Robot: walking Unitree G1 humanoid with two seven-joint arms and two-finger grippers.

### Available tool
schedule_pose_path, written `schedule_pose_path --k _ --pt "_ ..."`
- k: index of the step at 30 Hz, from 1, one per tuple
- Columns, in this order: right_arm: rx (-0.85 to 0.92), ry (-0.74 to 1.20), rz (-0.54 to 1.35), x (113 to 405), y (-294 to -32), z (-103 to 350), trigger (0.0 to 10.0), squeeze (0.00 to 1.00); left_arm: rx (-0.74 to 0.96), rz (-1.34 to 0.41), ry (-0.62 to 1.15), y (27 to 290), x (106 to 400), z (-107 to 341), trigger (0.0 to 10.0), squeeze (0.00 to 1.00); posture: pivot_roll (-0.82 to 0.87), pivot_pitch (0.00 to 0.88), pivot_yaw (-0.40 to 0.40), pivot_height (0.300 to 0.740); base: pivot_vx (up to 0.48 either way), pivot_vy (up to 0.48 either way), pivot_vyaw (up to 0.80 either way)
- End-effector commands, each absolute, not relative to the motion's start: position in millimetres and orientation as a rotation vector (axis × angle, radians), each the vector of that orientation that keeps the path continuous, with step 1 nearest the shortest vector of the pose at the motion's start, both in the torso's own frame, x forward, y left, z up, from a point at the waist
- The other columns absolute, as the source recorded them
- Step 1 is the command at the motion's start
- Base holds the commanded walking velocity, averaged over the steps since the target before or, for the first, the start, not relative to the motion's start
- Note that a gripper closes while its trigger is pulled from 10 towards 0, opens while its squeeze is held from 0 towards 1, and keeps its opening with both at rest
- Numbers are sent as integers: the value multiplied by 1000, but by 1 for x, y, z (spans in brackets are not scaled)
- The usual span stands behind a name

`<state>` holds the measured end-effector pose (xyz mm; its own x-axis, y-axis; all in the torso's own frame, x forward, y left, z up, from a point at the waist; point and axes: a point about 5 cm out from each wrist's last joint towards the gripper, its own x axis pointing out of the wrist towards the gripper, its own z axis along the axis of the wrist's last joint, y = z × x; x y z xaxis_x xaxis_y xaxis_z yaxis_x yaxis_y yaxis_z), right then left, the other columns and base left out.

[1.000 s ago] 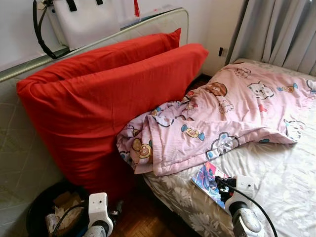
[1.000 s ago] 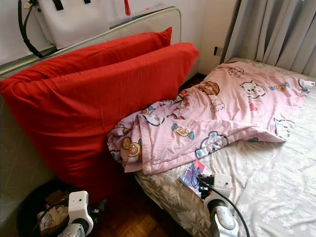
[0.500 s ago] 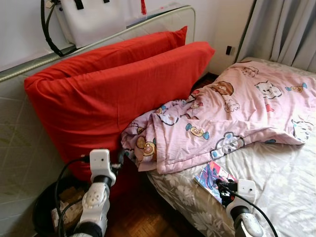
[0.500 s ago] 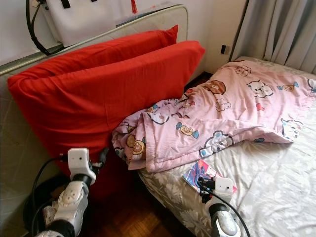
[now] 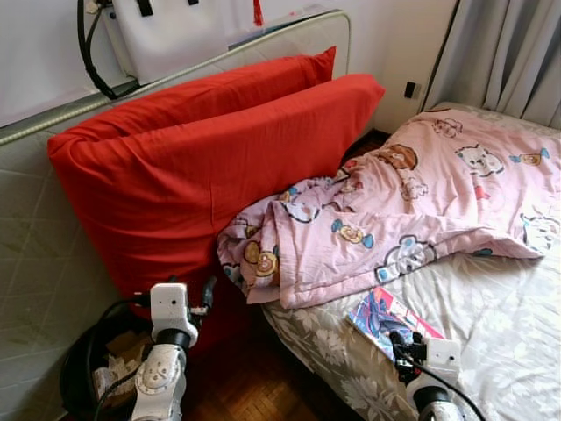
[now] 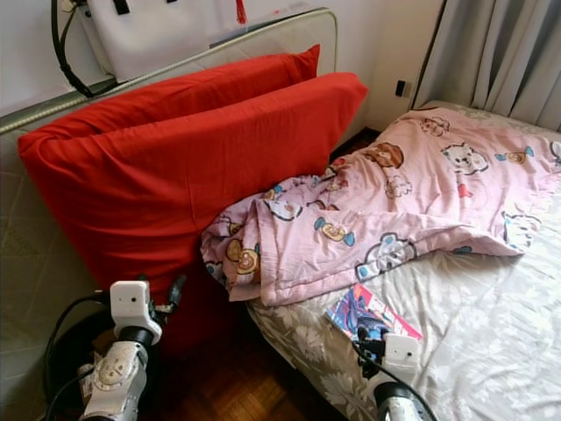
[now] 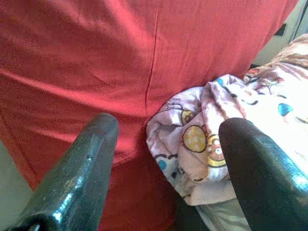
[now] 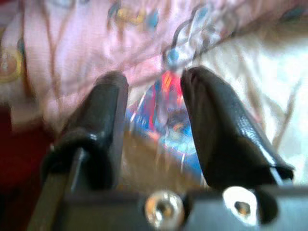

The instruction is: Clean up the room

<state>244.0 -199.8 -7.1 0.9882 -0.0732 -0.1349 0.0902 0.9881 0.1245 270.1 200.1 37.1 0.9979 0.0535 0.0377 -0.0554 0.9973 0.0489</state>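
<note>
Red fabric covers two large pillows (image 5: 210, 167) that are leaned against an upright mattress (image 5: 35, 254). A pink cartoon-print quilt (image 5: 394, 210) is bunched on the bed (image 5: 517, 316), with one corner touching the lower pillow. A colourful magazine (image 5: 386, 317), or perhaps a comic, is laid flat on the grey floral sheet near the bed's edge. The right gripper (image 8: 154, 120) is held just beside it with fingers parted, nothing between them. The left gripper (image 7: 166, 159) is raised before the pillow, jaws wide apart and empty. A black bin (image 5: 83, 368) with paper scraps is seen below it on the wooden floor.
</note>
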Motion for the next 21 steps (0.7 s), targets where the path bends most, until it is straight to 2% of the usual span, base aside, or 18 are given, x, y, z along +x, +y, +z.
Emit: schedule_pose_path --k 1,12,21 --pt "83 -162 -60 293 -204 60 10000 0 38 78 -35 206 268 38 10000 0 -84 0 59 740 0 0 0" --pt "45 -170 -13 286 -210 63 10000 0 9 73 -90 194 263 47 10000 0 -92 0 23 740 0 0 0" --pt "45 -154 1 281 -214 75 10000 0 -8 77 -117 196 259 56 10000 0 -88 1 14 740 0 0 0"
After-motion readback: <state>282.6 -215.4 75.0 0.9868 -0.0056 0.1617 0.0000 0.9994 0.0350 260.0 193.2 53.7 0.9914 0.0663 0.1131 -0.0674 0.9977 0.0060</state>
